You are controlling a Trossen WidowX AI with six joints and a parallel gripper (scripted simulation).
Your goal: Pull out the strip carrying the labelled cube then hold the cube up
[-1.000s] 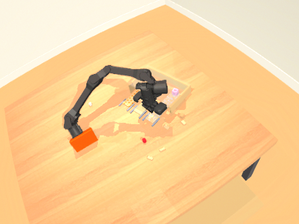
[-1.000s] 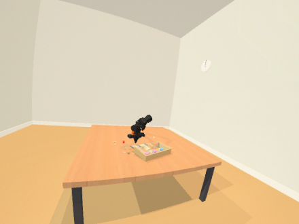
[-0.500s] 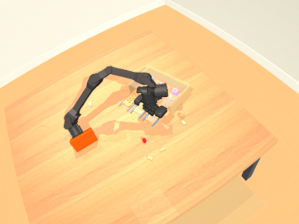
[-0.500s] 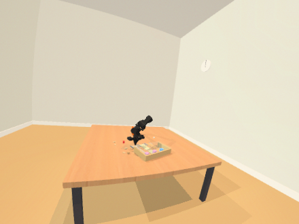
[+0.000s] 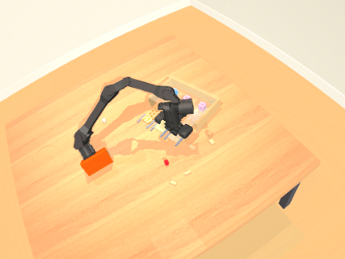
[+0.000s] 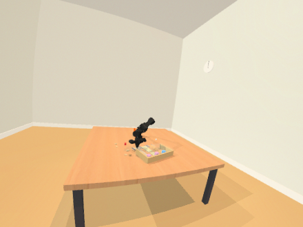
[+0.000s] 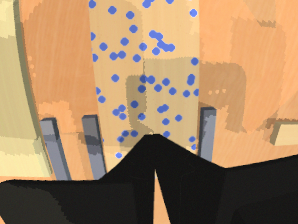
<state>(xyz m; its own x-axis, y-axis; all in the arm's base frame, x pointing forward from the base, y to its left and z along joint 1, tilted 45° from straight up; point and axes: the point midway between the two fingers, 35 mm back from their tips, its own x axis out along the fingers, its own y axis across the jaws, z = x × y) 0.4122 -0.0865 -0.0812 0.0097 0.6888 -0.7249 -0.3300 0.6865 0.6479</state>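
Observation:
My gripper point(image 6: 138, 146) point(image 7: 152, 141) is shut and empty, its tips low over the near end of a blue-dotted strip point(image 7: 165, 30). That strip lies between grey rails point(image 7: 207, 132) in the wrist view. A plain pale strip point(image 7: 17, 150) lies left of it. An orange-dotted strip point(image 5: 150, 114) lies at the tray's left end. Two pink-purple cubes point(image 5: 201, 106) point(image 6: 149, 155) and a blue cube point(image 5: 176, 92) point(image 6: 163, 151) are in the tray point(image 5: 215, 107) point(image 6: 160, 158). No label is readable, and the arm hides part of the strips.
A small red piece point(image 5: 166, 162) point(image 6: 125, 144) and several small pale blocks point(image 5: 187, 173) point(image 5: 173, 182) lie on the table outside the tray. The tray's raised walls surround the cubes. The arm's orange base point(image 5: 96, 162) stands at the left in the top view.

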